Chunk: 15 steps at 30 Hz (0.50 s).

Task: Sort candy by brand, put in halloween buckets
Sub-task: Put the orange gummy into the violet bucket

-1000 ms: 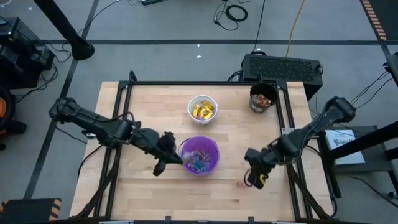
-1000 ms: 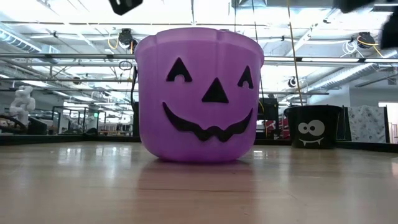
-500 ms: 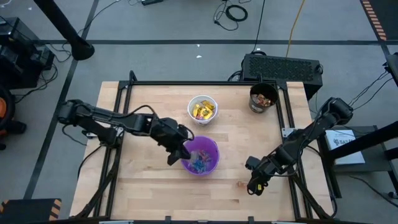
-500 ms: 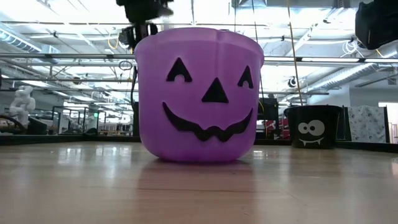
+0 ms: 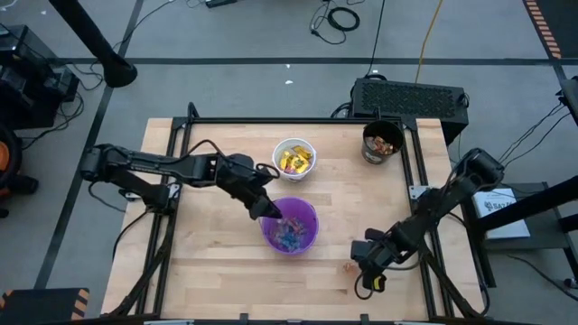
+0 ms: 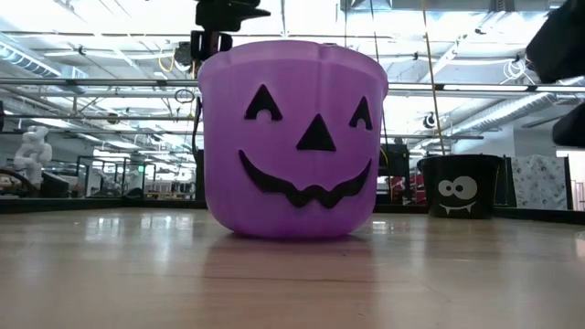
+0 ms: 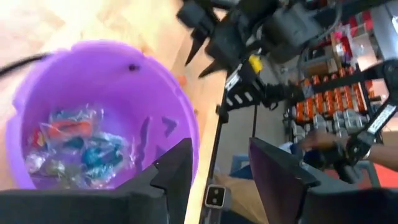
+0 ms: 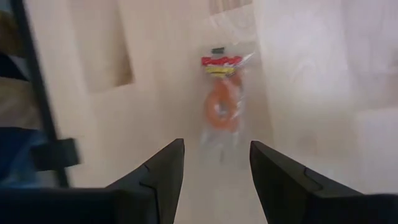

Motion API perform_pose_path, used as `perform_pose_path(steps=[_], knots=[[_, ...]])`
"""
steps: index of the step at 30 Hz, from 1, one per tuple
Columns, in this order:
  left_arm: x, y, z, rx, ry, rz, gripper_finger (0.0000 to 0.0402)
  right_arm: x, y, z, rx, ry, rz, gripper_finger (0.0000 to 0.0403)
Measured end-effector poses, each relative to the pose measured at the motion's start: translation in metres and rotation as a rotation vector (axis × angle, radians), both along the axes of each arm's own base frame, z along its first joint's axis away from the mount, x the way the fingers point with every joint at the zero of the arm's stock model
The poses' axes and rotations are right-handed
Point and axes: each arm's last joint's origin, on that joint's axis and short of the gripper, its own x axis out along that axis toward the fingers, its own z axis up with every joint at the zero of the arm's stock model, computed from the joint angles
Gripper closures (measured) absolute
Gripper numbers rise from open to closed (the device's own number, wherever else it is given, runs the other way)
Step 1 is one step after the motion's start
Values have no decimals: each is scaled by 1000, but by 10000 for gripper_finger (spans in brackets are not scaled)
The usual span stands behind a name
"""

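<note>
The left gripper (image 5: 268,211) is held over the far-left rim of the purple bucket (image 5: 305,236), placed there so that a sweet can fall inside. Its jaws are seen parted in the left wrist view, with nothing between them. Blue-green and pink-wrapped candy (image 7: 78,152) is seen lying on the bucket's floor beneath.

The right gripper (image 5: 365,271) is lowered near the front right of the table (image 5: 208,262), pointed at 1 loose sweet (image 8: 220,106), an orange ring in a clear packet with a red and yellow header. Its jaws are open on either side of the line to the packet and are not yet touching it; this is judged to be the approach to a pick.

3 buckets are set on the table: the purple one in the middle, a white one (image 5: 294,158) behind it holding yellow packets, and a black one (image 5: 382,142) at the far right holding orange and red wrappers. Each brand is thus kept to 1 bucket. The orange packet appears to be the last sweet left on the wood, and the purple bucket is judged its likely place.
</note>
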Motion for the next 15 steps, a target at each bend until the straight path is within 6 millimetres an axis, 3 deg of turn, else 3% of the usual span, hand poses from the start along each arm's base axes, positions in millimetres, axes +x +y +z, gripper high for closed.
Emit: perform_pose_path(steps=[9, 15], knots=[[-9, 3, 13, 31, -46, 61, 238, 5, 5, -28, -65, 68, 86, 219], [-9, 4, 13, 41, -46, 82, 238, 7, 5, -34, -90, 85, 85, 285]])
